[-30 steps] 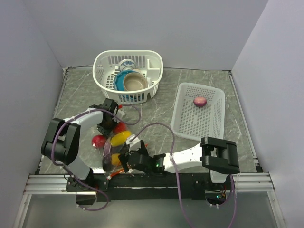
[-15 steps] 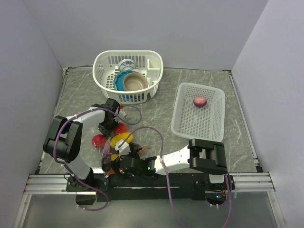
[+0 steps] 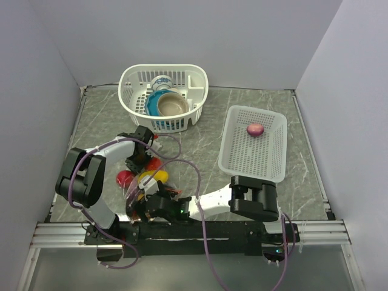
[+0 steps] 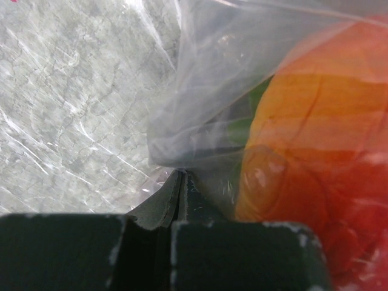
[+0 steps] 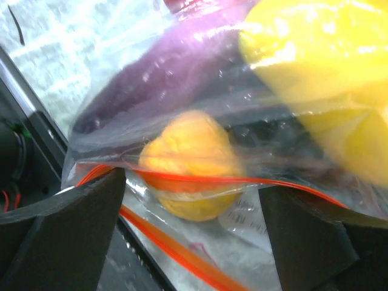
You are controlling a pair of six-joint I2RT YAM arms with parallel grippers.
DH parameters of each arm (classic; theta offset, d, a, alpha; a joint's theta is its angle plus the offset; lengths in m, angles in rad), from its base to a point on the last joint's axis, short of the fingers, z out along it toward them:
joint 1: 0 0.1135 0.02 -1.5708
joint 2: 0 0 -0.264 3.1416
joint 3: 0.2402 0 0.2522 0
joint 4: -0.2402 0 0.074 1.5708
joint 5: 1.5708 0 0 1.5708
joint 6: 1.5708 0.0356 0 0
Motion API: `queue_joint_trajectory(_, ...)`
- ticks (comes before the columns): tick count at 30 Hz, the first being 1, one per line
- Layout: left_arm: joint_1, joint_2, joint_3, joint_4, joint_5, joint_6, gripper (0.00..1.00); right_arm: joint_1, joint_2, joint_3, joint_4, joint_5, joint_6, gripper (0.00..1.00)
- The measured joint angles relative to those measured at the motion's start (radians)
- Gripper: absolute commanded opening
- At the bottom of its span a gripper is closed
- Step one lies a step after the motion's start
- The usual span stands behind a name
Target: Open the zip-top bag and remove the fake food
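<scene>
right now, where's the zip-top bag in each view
top external: zip-top bag at the near left of the grey marbled table
left wrist: fills the frame, pinched in the shut left gripper, bottom centre
right wrist: spans the frame, zip strip crossing the open right gripper
shared landmark: the table

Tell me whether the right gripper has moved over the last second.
Yes. The right gripper moved left, farther from the white tray, up to the zip-top bag.
</scene>
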Motion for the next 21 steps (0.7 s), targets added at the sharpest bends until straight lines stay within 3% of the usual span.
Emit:
queue_joint_trajectory(8,-0.011,0.011,0.014,-0.008,0.018,-0.002,0.01,-0.032,0.018,0.034,0.009,-0.036,-0.006,0.84)
queue_joint_trajectory(12,-0.027,0.018,0.023,-0.013,0.025,-0.003,0.01,-0.033,0.055,0.068,-0.001,-0.047,-0.007,0.74)
queue_joint_trajectory(15,-0.040,0.024,0.032,-0.020,0.030,-0.002,0.01,-0.035,0.070,0.084,-0.006,-0.060,-0.007,0.63)
queue_joint_trajectory(18,-0.045,0.028,0.036,-0.023,0.036,-0.002,0.01,-0.037,0.072,0.084,-0.005,-0.068,0.005,0.43)
queue_joint_trajectory(19,-0.045,0.031,0.039,-0.024,0.036,-0.003,0.01,-0.038,0.072,0.084,-0.004,-0.068,0.009,0.30)
queue_joint_trajectory(21,-0.046,0.032,0.039,-0.025,0.036,-0.003,0.01,-0.039,0.070,0.078,0.002,-0.067,0.015,0.21)
